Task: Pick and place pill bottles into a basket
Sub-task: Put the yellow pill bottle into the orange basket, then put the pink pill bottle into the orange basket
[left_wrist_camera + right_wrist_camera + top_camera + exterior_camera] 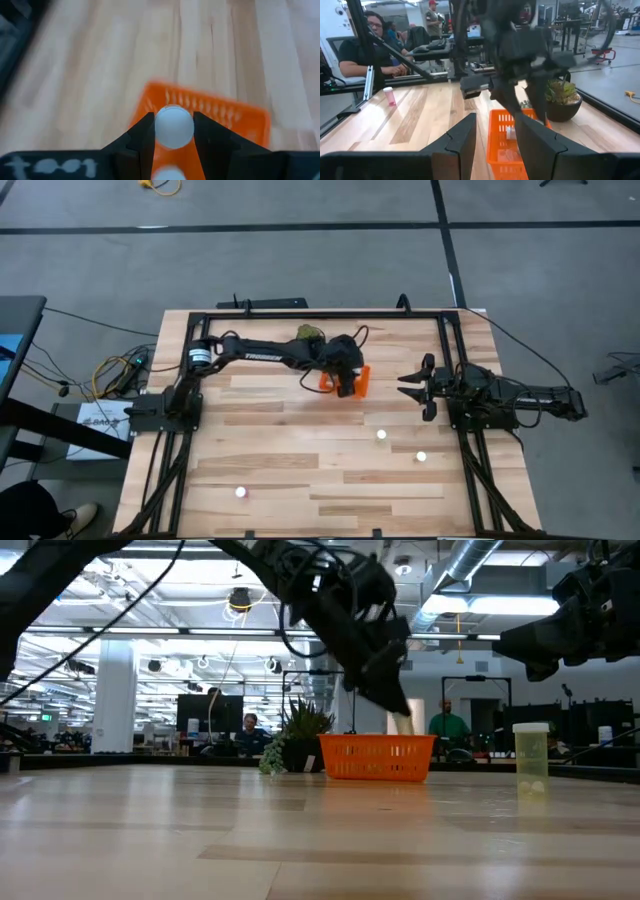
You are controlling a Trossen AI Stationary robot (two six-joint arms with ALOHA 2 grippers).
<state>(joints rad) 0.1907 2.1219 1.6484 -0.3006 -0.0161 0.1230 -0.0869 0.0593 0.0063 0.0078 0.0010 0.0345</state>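
Note:
The orange basket (358, 383) stands at the table's far middle, in front of a green plant (308, 334). My left gripper (346, 384) hovers over the basket, shut on a pill bottle with a white cap (173, 126). The bottle shows in the low view (404, 724) just above the basket's rim (378, 743). A second white cap (170, 175) shows below it. Three bottles stand on their bases on the table: two near right (381, 435) (421, 457) and one near left (240, 492). My right gripper (412, 387) is open and empty, right of the basket. My left gripper pinches the bottle just below its white cap (159, 131) between its two fingers. The fingers come from above, slanting down toward the basket. The bottle hangs clear of the table, over the basket's open top.
The plant pot (563, 102) stands just behind the basket. A dark frame rail (320, 313) runs along the table's far edge. People sit at desks beyond the table (372, 30). Bare wood lies across the table's near half (300, 470).

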